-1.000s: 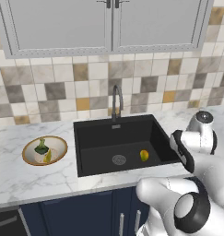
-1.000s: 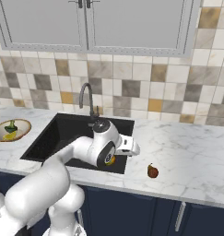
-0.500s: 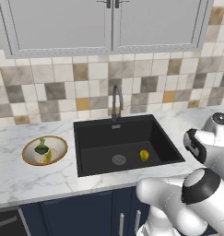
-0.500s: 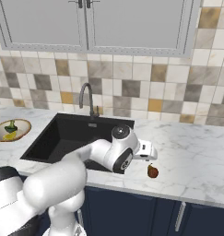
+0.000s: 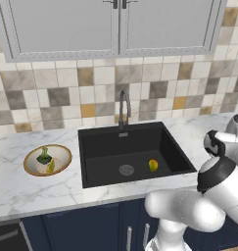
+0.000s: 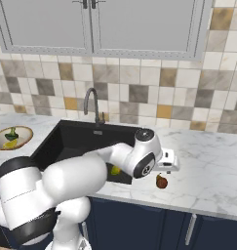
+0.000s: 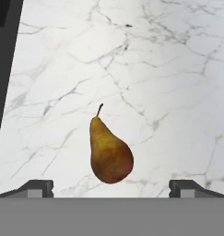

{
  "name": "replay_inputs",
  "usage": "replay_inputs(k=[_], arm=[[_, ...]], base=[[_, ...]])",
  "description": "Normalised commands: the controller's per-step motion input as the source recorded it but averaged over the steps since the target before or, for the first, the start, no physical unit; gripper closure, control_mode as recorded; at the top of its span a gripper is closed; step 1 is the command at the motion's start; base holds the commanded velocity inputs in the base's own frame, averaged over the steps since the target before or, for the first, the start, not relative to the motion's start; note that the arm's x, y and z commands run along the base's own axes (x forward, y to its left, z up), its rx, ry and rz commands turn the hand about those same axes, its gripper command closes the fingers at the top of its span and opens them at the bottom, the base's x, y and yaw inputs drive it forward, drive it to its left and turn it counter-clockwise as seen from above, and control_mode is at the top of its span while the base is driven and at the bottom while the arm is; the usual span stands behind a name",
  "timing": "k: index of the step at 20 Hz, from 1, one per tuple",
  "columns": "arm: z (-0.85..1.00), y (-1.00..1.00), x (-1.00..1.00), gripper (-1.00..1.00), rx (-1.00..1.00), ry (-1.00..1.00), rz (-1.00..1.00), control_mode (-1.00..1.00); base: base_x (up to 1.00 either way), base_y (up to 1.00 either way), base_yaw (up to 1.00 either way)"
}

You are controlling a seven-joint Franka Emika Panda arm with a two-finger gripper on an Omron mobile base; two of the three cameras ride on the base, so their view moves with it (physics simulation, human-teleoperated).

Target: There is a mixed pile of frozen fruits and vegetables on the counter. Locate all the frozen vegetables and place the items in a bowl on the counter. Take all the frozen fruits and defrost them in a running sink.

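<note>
The sink (image 5: 132, 154) is a big black box set in the white marble surface (image 6: 212, 166). A dark bent tap (image 5: 122, 109) stands at the back edge of the sink. Inside the sink, a small round yellow-green fruit (image 5: 153, 165) lies on the bottom, just beside the round metal drain (image 5: 126, 170).

On the arm's left of the sink, close beside it, sits the bowl (image 5: 31, 169) with its tan rim. In the bowl are a dark green bumpy lump (image 5: 44, 157) and a slim yellow piece (image 5: 51, 166), close to each other.

On the other side of the sink, a brown pear (image 7: 109, 154) lies on the surface, near the sink's edge. Its thin stem points away from the gripper in the hand view. Nothing touches the pear but the surface.

The gripper (image 7: 111, 186) hangs above the pear. Its two dark fingers (image 7: 37, 188) are spread far apart, one on each side of the pear, and they hold nothing. In the right base view the gripper (image 6: 167, 166) is right over the pear (image 6: 161, 181).
</note>
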Motion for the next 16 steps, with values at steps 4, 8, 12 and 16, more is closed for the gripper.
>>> replay_inputs(k=[4, 8, 12, 16], arm=[[-0.12, 0.03, 0.0, -1.0, 0.0, 0.07, 0.01, -1.0], [-0.47, 0.18, -0.03, -1.0, 0.0, 0.01, 0.04, -1.0], [-0.5, 0.1, -0.1, -1.0, -0.01, 0.0, 0.04, -1.0], [-0.23, 0.0, -0.03, -1.0, -0.03, 0.0, 0.03, -1.0]], base=[[0.0, 0.0, 0.0], [0.0, 0.0, 0.0], [0.0, 0.0, 0.0], [0.0, 0.0, 0.0]])
